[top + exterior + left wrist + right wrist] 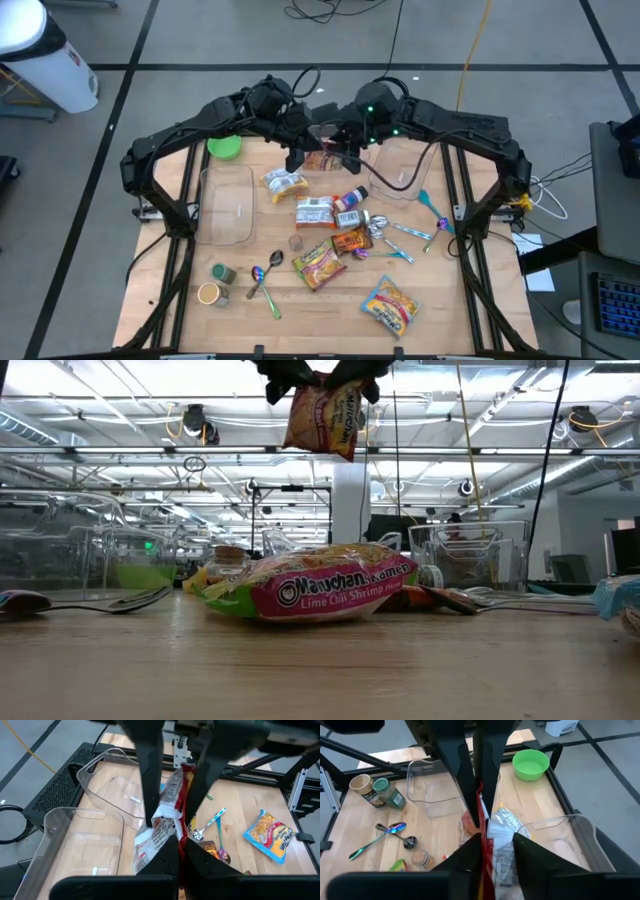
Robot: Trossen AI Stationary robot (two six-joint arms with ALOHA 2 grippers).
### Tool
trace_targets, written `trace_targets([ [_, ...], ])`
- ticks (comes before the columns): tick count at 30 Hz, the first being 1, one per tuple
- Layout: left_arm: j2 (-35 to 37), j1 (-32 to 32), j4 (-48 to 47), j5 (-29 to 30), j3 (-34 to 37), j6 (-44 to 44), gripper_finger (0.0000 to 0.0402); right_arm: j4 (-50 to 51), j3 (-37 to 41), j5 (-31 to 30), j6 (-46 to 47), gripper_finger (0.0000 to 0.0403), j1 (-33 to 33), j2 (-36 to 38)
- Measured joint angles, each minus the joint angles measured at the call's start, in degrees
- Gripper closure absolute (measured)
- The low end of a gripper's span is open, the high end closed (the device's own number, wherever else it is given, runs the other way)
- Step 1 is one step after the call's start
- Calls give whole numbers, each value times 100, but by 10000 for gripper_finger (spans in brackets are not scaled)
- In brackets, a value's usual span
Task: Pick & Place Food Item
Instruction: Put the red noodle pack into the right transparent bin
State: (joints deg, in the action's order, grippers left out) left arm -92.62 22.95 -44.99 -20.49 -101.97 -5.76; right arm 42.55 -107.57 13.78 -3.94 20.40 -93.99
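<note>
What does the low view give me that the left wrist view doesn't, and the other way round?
Only the low view shows the Maruchan ramen pack lying flat on the table. Only the left wrist view shows the two clear bins, the spoons and the blue-and-yellow bag from above. Both show the raised snack packet, the left pincer closed on it and the right one still closing.

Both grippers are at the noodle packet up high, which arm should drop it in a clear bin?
Right, probably. The left gripper pinches the packet and the right gripper is closing on it above the table's back, and the nearest clear bin sits on the right arm's side.
</note>
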Motion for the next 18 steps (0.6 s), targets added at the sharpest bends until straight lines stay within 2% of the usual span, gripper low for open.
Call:
trace_targets([
  [9,4,-1,4,0,-2,0,398,-34,0,0,2,395,22,161],
  [18,-2,-1,12,3,-2,35,395,95,-2,7,-107,402,11,157],
])
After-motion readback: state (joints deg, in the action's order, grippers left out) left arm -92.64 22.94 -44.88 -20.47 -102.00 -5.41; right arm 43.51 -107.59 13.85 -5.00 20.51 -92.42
